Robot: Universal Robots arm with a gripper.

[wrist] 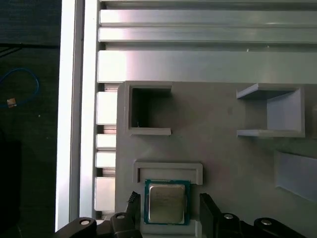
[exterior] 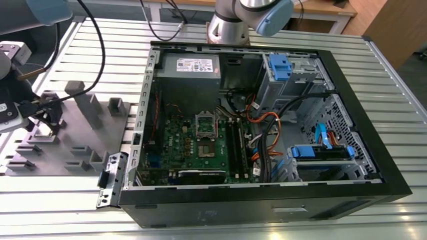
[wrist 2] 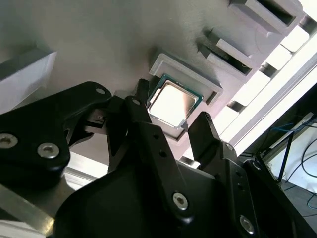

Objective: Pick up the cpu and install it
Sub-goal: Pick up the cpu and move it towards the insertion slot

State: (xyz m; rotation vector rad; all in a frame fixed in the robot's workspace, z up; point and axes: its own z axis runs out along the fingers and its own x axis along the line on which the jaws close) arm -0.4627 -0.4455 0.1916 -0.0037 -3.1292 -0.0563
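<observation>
The cpu [wrist: 166,202] is a small square chip with a silvery top and a green rim. It lies flat in a shallow pale-framed pocket of the grey moulded tray [wrist: 233,144], and it is seen again in the second wrist view [wrist 2: 171,103]. My gripper [wrist: 169,204] is open just above it, with one black finger [wrist: 132,202] on each side of the chip and a small gap to each edge. In the exterior view the gripper [exterior: 40,120] hangs over the tray [exterior: 73,150] at the exterior view's left.
An open computer case [exterior: 267,200] lies to the exterior view's right of the tray, with the green motherboard [exterior: 193,145] and its socket frame [exterior: 205,125] inside. Upright grey tray posts [exterior: 87,105] stand near the gripper. Cables [exterior: 263,130] and blue drive brackets [exterior: 320,150] crowd the case's right half.
</observation>
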